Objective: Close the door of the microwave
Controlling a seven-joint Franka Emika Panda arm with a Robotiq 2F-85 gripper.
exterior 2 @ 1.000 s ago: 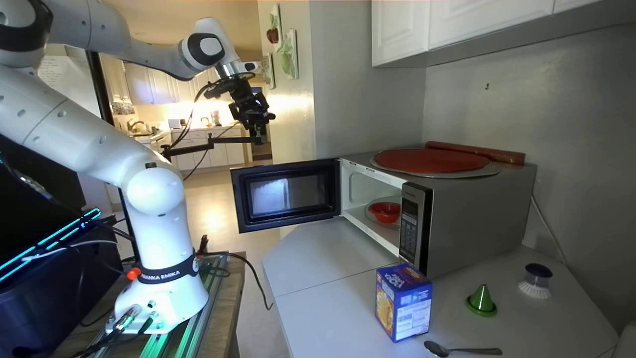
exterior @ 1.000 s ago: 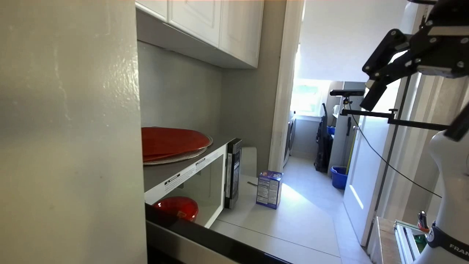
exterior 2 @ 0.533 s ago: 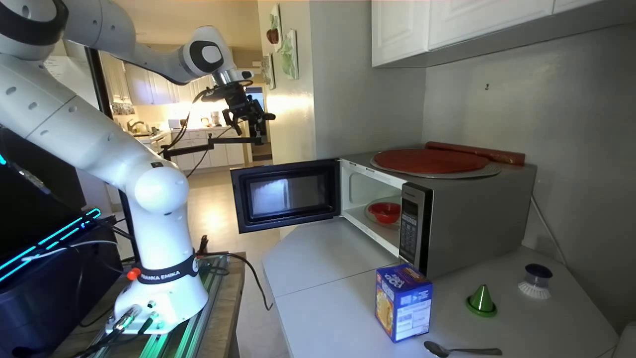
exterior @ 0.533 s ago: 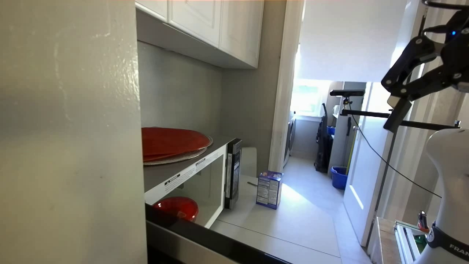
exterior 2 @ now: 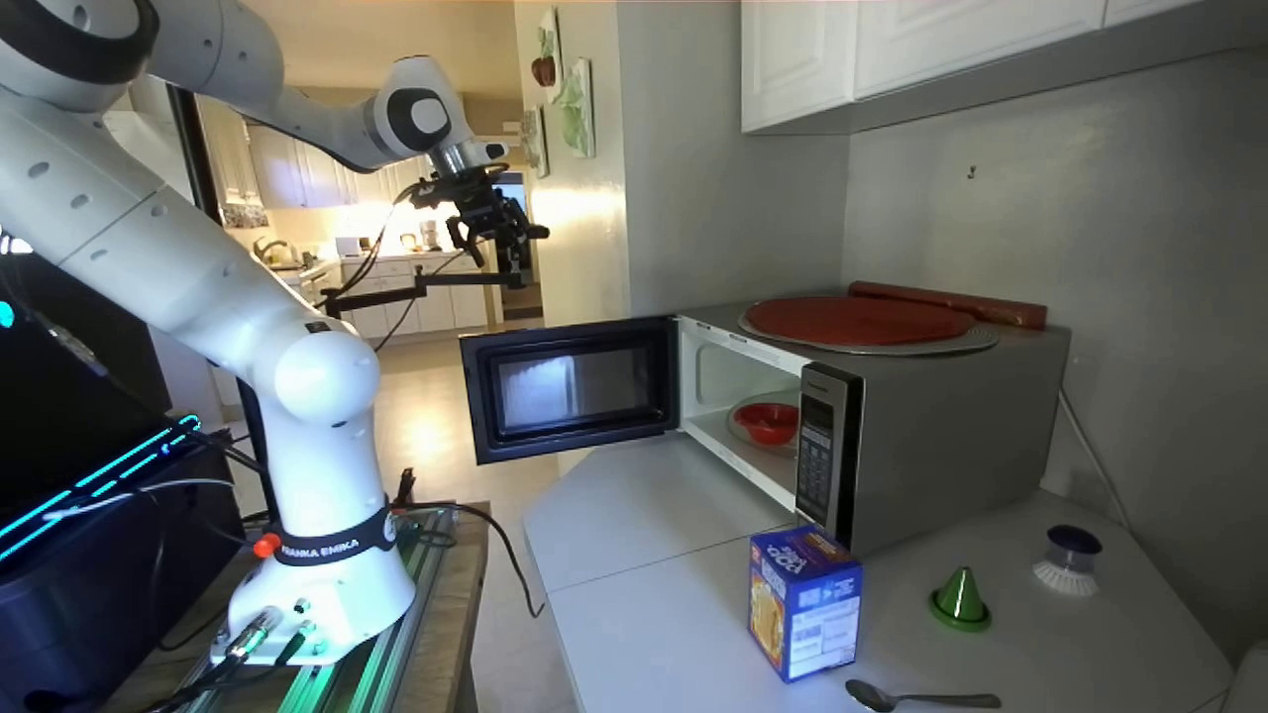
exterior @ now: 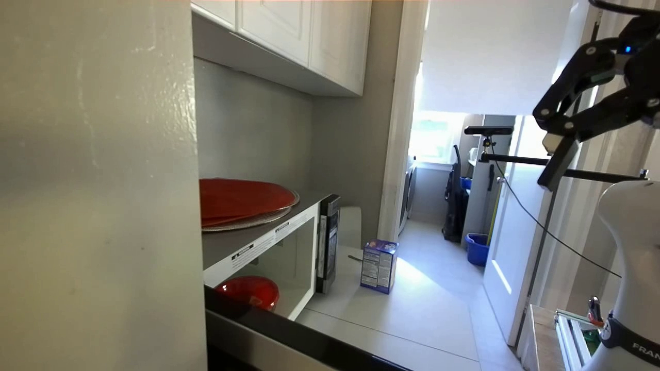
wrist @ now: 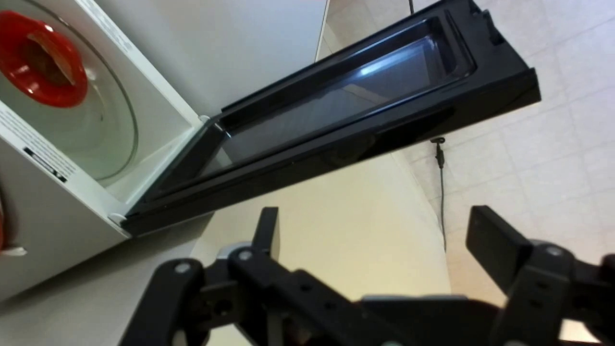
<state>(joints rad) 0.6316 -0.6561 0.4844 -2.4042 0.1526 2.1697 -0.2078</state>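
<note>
The microwave stands on the counter, and a strip of its front frame shows in an exterior view. Its dark glass door is swung wide open, sticking out from the hinge side. In the wrist view the door crosses the upper middle, and the microwave's open cavity is at upper left. A red bowl sits inside. My gripper is open, with nothing between its fingers. In an exterior view the gripper hangs above and apart from the door; elsewhere it is partly cut off.
A blue box stands at the control-panel corner. A green cone, a brush and a spoon lie on the counter. A red disc lies on the microwave. A wall is close beside the door.
The arm has shifted and the gripper has turned a little, moving away from the microwave in an exterior view. Over the last half second it has barely moved. The door has not moved.
</note>
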